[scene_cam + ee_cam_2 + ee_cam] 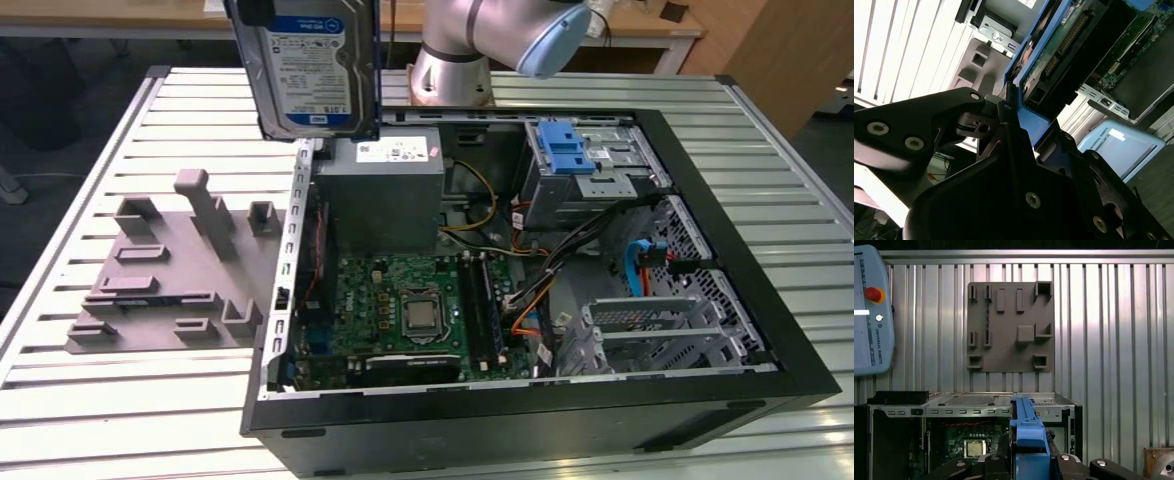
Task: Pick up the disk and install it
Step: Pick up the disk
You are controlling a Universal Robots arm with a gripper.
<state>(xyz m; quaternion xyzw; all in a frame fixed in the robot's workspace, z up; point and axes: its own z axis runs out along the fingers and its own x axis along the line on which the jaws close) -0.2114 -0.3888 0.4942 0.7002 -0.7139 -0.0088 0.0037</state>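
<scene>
The disk (314, 70), silver with a white-and-blue label and a blue rail frame, hangs upright in the air over the back left corner of the open computer case (747, 385). In the second wrist view its green circuit-board side (1054, 52) faces the camera, and my gripper (1015, 117) is shut on the blue rail at its edge. The first wrist view looks down the disk's blue rail (1026, 427) edge-on, clamped in my gripper (1029, 457), with the case's motherboard (974, 445) below.
A grey fixture plate (160, 280) with raised blocks lies on the slatted metal table (134, 420), on the exterior view's left of the case. Inside the case are a grey metal box (380, 190), a drive bay with a blue latch (574, 150) and cables. A pendant (869, 310) lies on the table.
</scene>
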